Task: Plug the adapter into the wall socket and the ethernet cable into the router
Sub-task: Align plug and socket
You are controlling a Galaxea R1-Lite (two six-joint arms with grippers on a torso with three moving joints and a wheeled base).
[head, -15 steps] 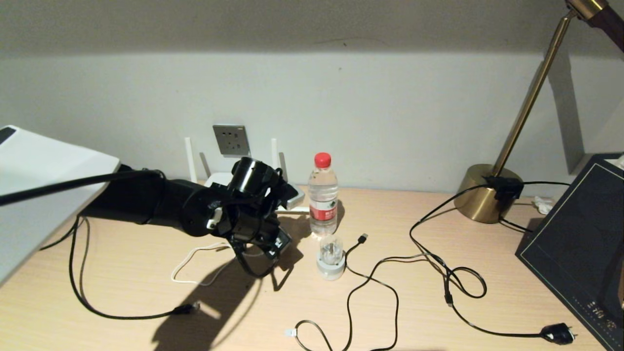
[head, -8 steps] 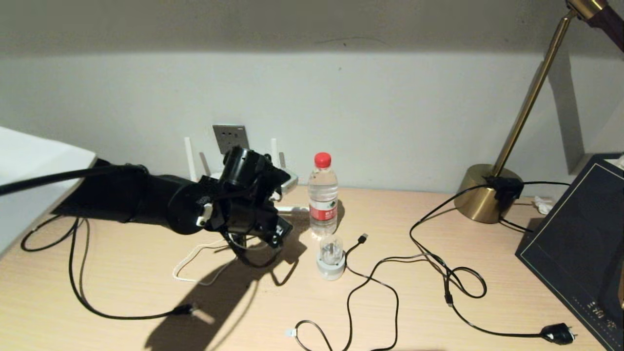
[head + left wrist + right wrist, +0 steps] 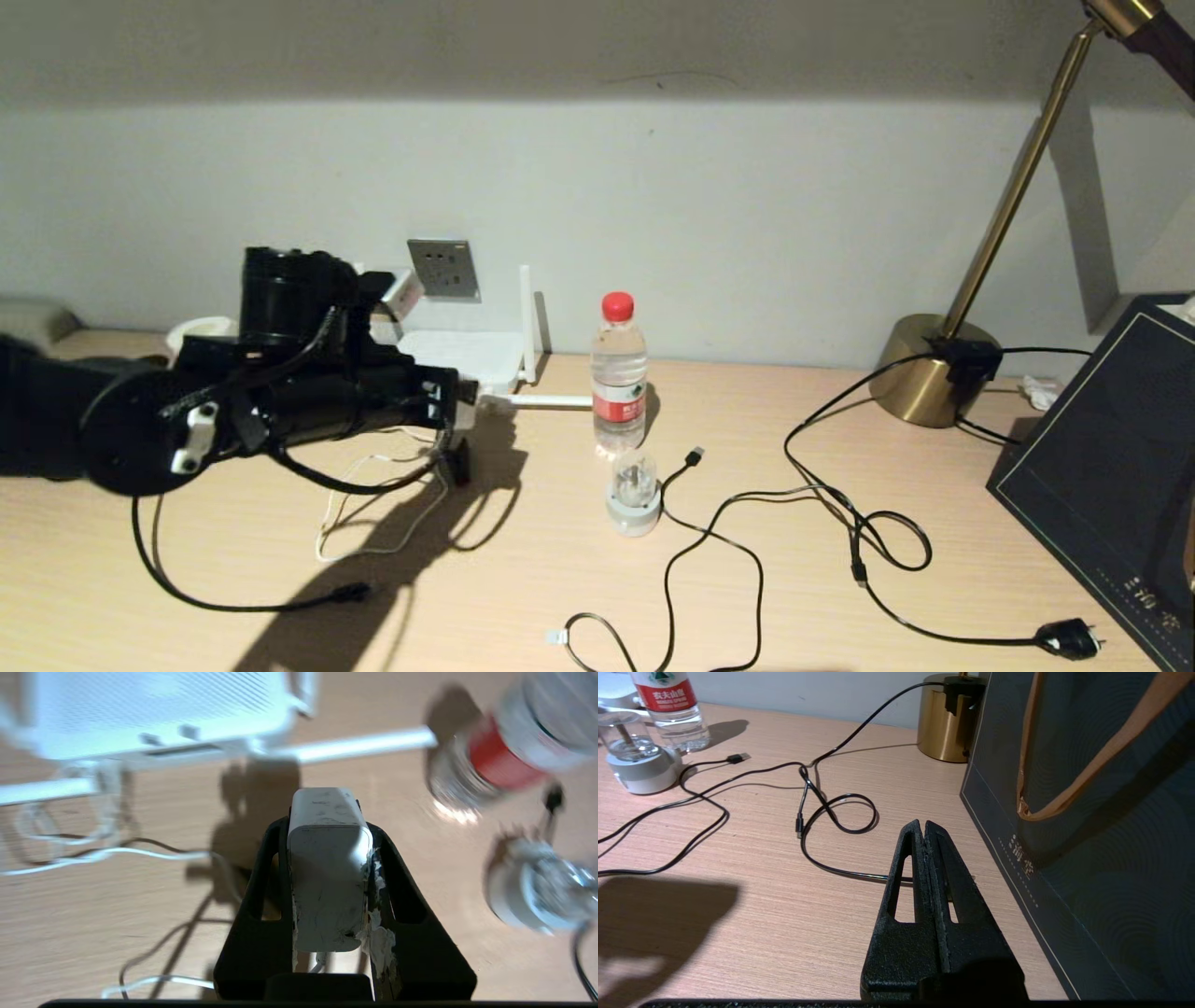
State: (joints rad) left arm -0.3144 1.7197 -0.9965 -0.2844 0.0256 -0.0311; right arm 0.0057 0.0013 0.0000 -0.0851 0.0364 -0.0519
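Left claw [image 3: 329, 868] is pinching the adapter [image 3: 327, 868] between both fingers, clear of the tabletop [image 3: 840, 607]. In our head view the claw sits at about 9 o'clock from centre, pointing toward 3 o'clock. The adapter's thin white cord [image 3: 373, 523] trails down and loops on the wood at 6 o'clock from the claw.

The wall socket [image 3: 442, 268] is on the back wall at 12 o'clock from the claw tip, holes unoccupied. The router [image 3: 467, 355] lies directly below the socket against the wall, at 1 o'clock from the claw and near it; one antenna [image 3: 551, 401] lies flat toward the water bottle [image 3: 619, 373], another stands upright at the router's right edge.

We see the ethernet cable [image 3: 233, 597] running along the near-left tabletop, its plug end at 6 o'clock from the claw, partly in shadow.

Room: tight between claw, router and bottle. Open wood at front centre-left. Right half is cluttered with black cables [image 3: 840, 523], the round white-and-clear gadget [image 3: 634, 495] at 6 o'clock from the bottle, the brass lamp base [image 3: 924, 383] and a dark bag [image 3: 1111, 467] on the right edge.

Right claw [image 3: 924, 835] is parked, fingers pressed together on nothing, just beside the bag's lower edge.

Writing: bottle has a red label with white Chinese characters; pale characters on the bag, too small for us to read.
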